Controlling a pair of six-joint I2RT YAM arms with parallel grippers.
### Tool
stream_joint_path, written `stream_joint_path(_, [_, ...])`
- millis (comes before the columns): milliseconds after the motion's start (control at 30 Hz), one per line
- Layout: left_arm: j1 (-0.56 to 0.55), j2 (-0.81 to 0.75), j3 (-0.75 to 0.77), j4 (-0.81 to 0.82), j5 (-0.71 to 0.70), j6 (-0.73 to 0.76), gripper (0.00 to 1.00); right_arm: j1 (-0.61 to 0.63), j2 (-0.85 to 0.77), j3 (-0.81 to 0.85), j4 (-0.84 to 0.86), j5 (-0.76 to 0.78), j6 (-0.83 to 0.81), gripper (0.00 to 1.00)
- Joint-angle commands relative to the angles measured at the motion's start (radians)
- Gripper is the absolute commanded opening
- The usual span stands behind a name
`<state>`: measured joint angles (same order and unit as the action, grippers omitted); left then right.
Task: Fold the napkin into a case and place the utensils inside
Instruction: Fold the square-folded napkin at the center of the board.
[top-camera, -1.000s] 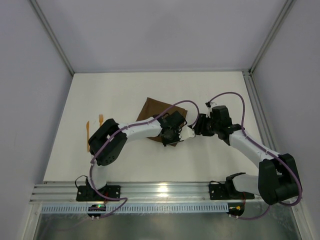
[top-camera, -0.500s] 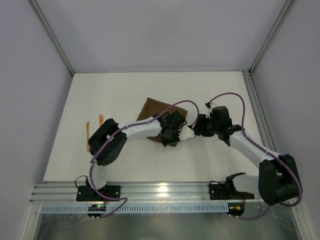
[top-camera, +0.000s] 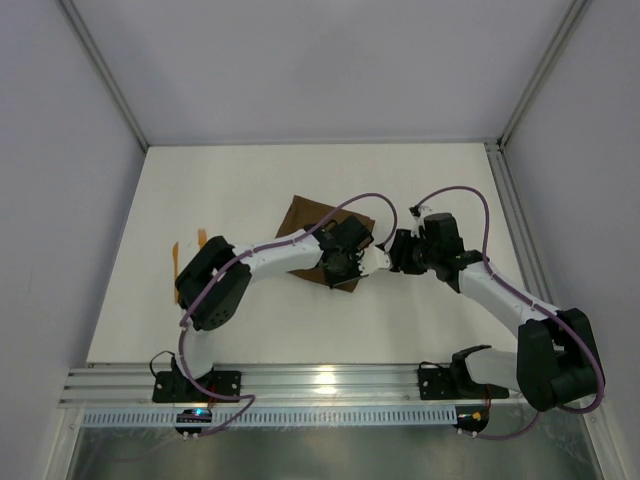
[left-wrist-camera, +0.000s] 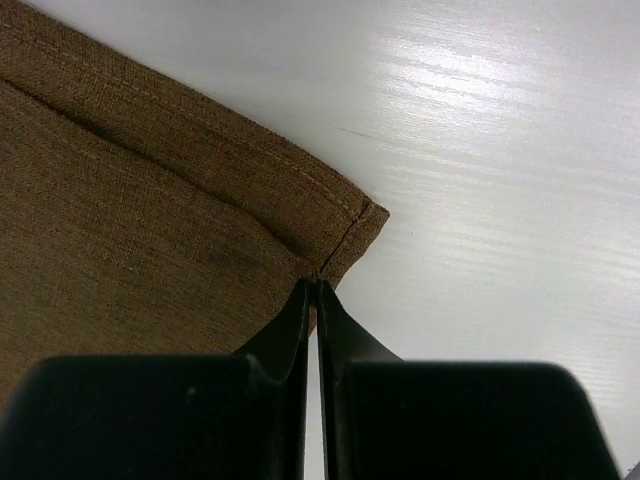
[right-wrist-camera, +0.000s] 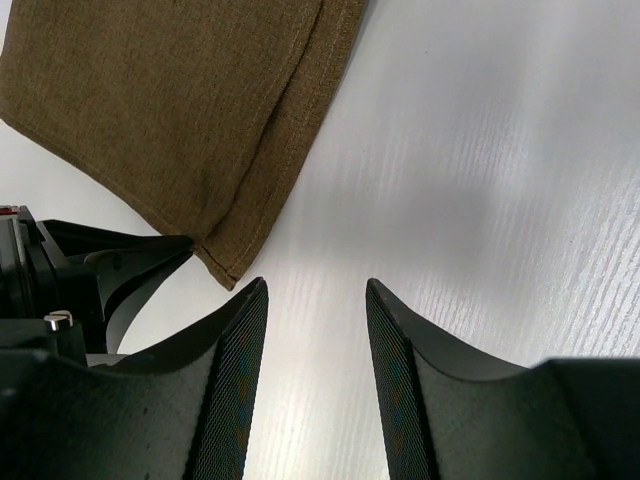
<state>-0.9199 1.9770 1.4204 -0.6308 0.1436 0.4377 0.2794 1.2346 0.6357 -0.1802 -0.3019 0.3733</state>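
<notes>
The dark brown napkin (top-camera: 303, 220) (left-wrist-camera: 150, 200) (right-wrist-camera: 170, 100) lies on the white table with a folded layer and hemmed edges showing. My left gripper (top-camera: 345, 268) (left-wrist-camera: 318, 284) is shut, its tips pinched on the hem at the napkin's near corner. The right wrist view shows that left finger (right-wrist-camera: 150, 262) meeting the same corner. My right gripper (top-camera: 392, 256) (right-wrist-camera: 315, 285) is open and empty, low over bare table just right of that corner. Two thin orange utensils (top-camera: 201, 238) (top-camera: 175, 256) lie at the table's left, far from both grippers.
The white table (top-camera: 420, 190) is bounded by grey walls at the back and sides and a metal rail (top-camera: 330, 380) at the near edge. Purple cables (top-camera: 455, 190) loop over both arms above the napkin.
My left gripper's jaws have come together on the napkin's corner, and that wrist shifted slightly. The right arm and its open jaws have not moved.
</notes>
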Motion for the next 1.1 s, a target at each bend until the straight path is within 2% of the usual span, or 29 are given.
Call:
stream_joint_path(0, [0.012, -0.052, 0.041, 0.006, 0.027, -0.024, 0.0, 0.006, -0.004, -0.002, 0.036, -0.022, 0.013, 0.49])
stream_joint_path(133, [0.038, -0.056, 0.046, 0.025, 0.013, -0.056, 0.0, 0.004, 0.005, -0.008, 0.048, -0.039, 0.024, 0.49])
stream_joint_path(267, [0.084, -0.082, 0.046, 0.074, -0.059, -0.1, 0.0, 0.007, 0.029, -0.019, 0.102, -0.085, 0.071, 0.48])
stream_joint_path(400, [0.157, -0.093, 0.074, 0.118, -0.099, -0.134, 0.0, 0.03, 0.115, 0.001, 0.172, -0.132, 0.124, 0.46])
stream_joint_path(533, [0.269, -0.063, 0.147, 0.14, -0.11, -0.186, 0.0, 0.101, 0.201, 0.065, 0.229, -0.117, 0.138, 0.44])
stream_joint_path(667, [0.329, -0.009, 0.198, 0.161, -0.125, -0.188, 0.0, 0.118, 0.301, 0.125, 0.275, -0.094, 0.16, 0.39])
stream_joint_path(733, [0.345, 0.017, 0.221, 0.174, -0.133, -0.171, 0.0, 0.119, 0.348, 0.163, 0.292, -0.098, 0.177, 0.32])
stream_joint_path(833, [0.381, 0.072, 0.278, 0.178, -0.163, -0.16, 0.0, 0.122, 0.433, 0.212, 0.314, -0.109, 0.199, 0.28])
stream_joint_path(1067, [0.415, 0.17, 0.357, 0.194, -0.17, -0.122, 0.0, 0.13, 0.548, 0.282, 0.312, -0.08, 0.207, 0.25])
